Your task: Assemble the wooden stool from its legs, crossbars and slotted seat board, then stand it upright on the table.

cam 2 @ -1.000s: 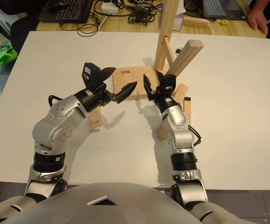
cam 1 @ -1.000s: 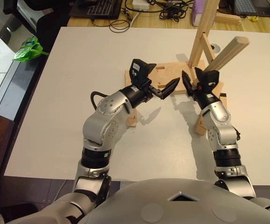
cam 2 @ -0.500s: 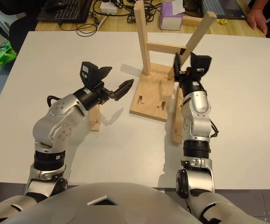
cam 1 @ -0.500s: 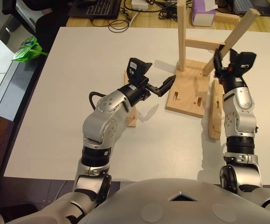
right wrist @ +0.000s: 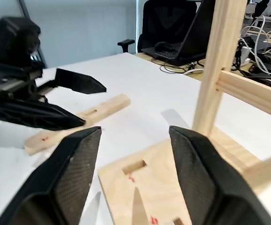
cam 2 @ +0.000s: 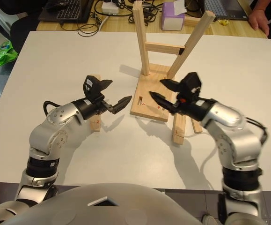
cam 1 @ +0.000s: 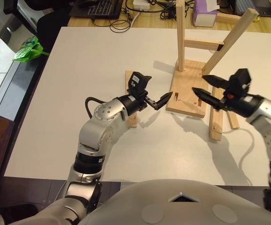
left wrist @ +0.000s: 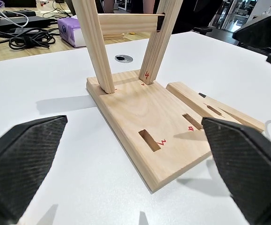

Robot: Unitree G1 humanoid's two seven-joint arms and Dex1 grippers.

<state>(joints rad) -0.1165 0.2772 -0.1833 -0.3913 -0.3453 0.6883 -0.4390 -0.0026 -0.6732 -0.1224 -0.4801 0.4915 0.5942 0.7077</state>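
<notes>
The slotted seat board (cam 1: 187, 91) lies flat on the white table. One leg (cam 1: 179, 35) stands upright in it and a second leg (cam 1: 229, 40) leans, joined by a crossbar (cam 1: 203, 43). Two slots (left wrist: 149, 139) on the board's near side are empty. A loose leg and a loose crossbar lie on the table right of the board. Another loose slotted piece (cam 1: 131, 101) lies under my left arm. My left gripper (cam 1: 155, 91) is open just left of the board. My right gripper (cam 1: 199, 83) is open, hovering over the board's right part, holding nothing.
The table's (cam 1: 79, 70) far edge meets a desk with cables (cam 1: 172, 9), a keyboard (cam 1: 100, 7) and a purple box (cam 1: 205, 11). A green object (cam 1: 27, 49) lies off the table's left edge. Bare tabletop stretches left and in front of the board.
My right gripper has come away from the leaning leg and swung up over the board's near right part, open. My left gripper has dropped slightly toward me. The board and legs now stand still.
</notes>
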